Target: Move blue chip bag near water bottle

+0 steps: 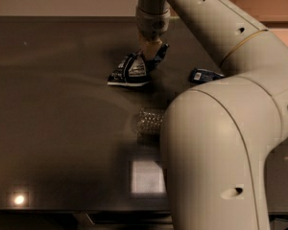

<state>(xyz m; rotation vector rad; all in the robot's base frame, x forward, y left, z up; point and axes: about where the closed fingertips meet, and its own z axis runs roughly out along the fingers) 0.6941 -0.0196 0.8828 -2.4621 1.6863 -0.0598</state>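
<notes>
The blue chip bag (131,71) is a crumpled navy foil bag with white print, lying on the dark table (53,109) at centre back. My gripper (151,56) comes straight down from above and is shut on the bag's right end, which is lifted a little while the left end rests on the table. Of the water bottle (150,123), only a clear ribbed section shows in front of the bag. The rest is hidden behind my arm's large white elbow (216,157).
A small flat dark navy-blue wrapped bar (205,75) lies right of the bag, beside my arm. A bright square reflection (146,177) and a light spot (18,199) show on the table near its front edge.
</notes>
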